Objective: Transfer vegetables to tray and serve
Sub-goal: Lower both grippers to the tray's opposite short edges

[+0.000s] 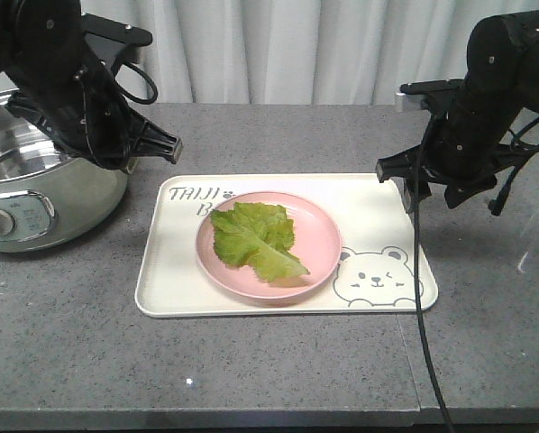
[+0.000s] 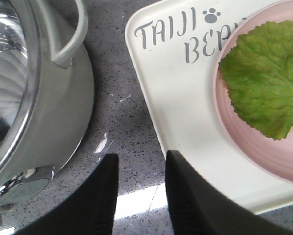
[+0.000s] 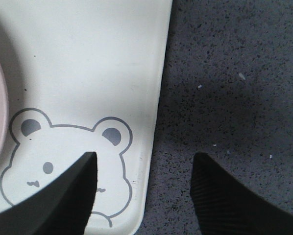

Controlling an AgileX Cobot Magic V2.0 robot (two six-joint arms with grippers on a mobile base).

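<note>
Front-facing view: vegetables (image 1: 251, 236) on pink plate (image 1: 319, 244) atop tray (image 1: 161, 289); left fingers (image 2: 97, 200), right fingers (image 3: 225, 200) apart, seemingly empty.

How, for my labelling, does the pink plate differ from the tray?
The plate is round and pink; the tray is rectangular, cream-white, with lettering and a bear. The smaller plate sits on the tray. The plate holds the lettuce; the tray holds the plate. Both lie flat.

Left claw (image 2: 142, 159) and right claw (image 3: 145, 157) hover, jaws parted.
</note>
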